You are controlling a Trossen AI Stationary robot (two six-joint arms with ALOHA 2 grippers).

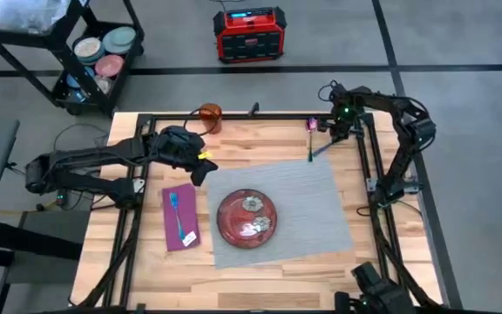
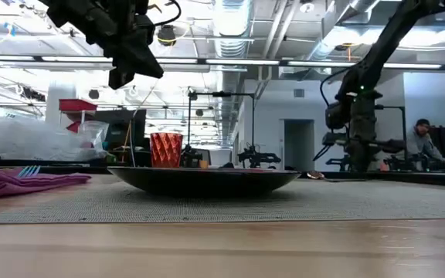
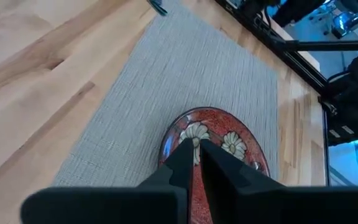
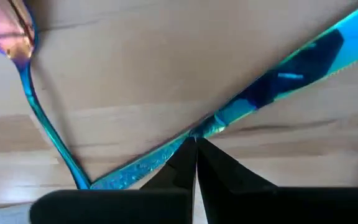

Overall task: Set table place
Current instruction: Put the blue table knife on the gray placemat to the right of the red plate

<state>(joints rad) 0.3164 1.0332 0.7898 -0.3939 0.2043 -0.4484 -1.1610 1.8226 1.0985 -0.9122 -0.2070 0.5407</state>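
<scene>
Item: right gripper point(image 4: 196, 144), at the table's far right corner, fingertips drawn together to a near-closed tip that sits on or just above the shaft of a teal utensil point(image 4: 241, 106); whether the shaft is pinched between them or merely lies under them cannot be told from the wrist view. Relation governing the next move: the utensil's long axis runs obliquely across the jaws, not along them, with the broad blue-dark end to one side and the slim end to the other, so a grasp would take it crosswise near mid-length. Just beside it: a second utensil with a pink bowl point(image 4: 8, 28), its slim handle meeting the first at the slim end; a pick risks dragging both. Seen from above, the teal utensil point(image 1: 321, 150) lies at the far right corner of the grey placemat point(image 1: 321, 205), partly off it onto the table point(image 1: 260, 139); the right arm is plainly the nearer. On the mat toward the left, well apart from these jaws: the red plate point(image 1: 247, 218). Beyond the mat's left edge: purple napkin point(image 1: 179, 216) bearing a blue utensil point(image 1: 175, 209). Left gripper point(image 3: 196, 149): held above the mat's far left corner, fingers nearly together, grasping nothing, plate ahead of it. Far edge, left of centre: orange cup point(image 1: 211, 116), not yet placed.
</scene>
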